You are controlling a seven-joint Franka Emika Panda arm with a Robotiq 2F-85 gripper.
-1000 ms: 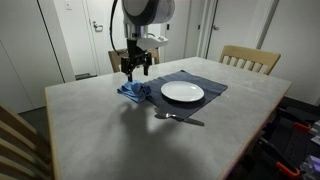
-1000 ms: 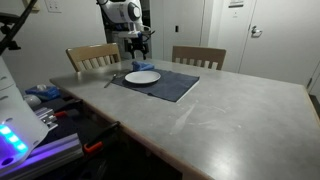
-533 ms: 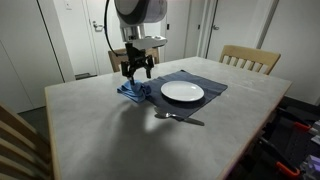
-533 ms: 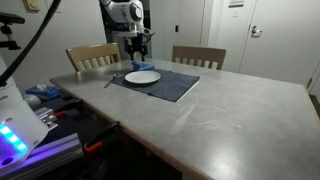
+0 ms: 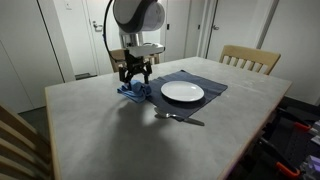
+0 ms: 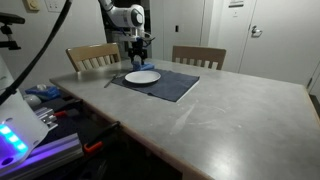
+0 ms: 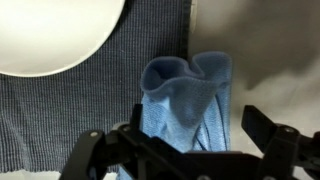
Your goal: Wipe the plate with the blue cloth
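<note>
The blue cloth [image 5: 133,93] lies crumpled at the edge of a dark placemat [image 5: 215,84]. In the wrist view the blue cloth [image 7: 187,100] fills the middle. The white plate [image 5: 182,92] sits on the placemat beside the cloth; it also shows in an exterior view [image 6: 142,77] and at the top left of the wrist view [image 7: 55,35]. My gripper [image 5: 134,78] hangs just above the cloth with its fingers open on either side of it [image 7: 180,150]. It holds nothing.
A spoon [image 5: 178,118] lies on the table in front of the plate. Wooden chairs [image 5: 250,60] [image 6: 198,57] stand round the grey table [image 5: 120,135]. A chair back [image 5: 15,140] is at the near left edge.
My gripper has come down closer over the blue cloth. The cloth, plate and spoon have not moved.
</note>
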